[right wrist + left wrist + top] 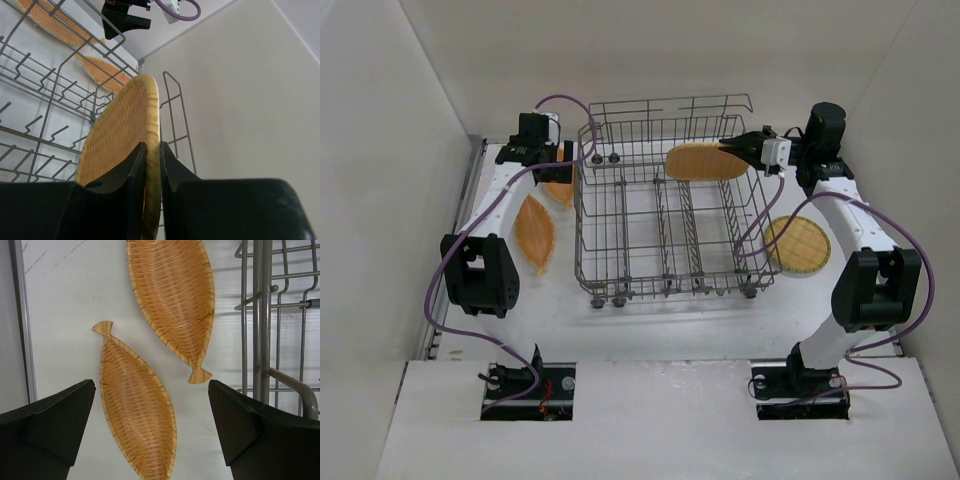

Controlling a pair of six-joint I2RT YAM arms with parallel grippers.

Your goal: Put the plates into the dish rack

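Note:
The grey wire dish rack (665, 262) stands mid-table. My right gripper (732, 152) is shut on the rim of an orange woven plate (705, 162) and holds it tilted above the rack's back right part. In the right wrist view both pads (136, 160) clamp that plate (117, 135). A round grid-patterned plate (797, 244) lies flat right of the rack. Two fish-shaped woven plates (535, 232) (560, 187) lie left of the rack. My left gripper (545, 158) hovers above them, open and empty. In the left wrist view (151, 425) the nearer fish plate (135, 410) lies between its fingers.
White walls close in the table on the left, back and right. A metal strip (22, 325) runs along the table's left edge. The rack's side rail (262, 315) stands just right of my left gripper. The rack's upright tines (47, 80) lie under the held plate.

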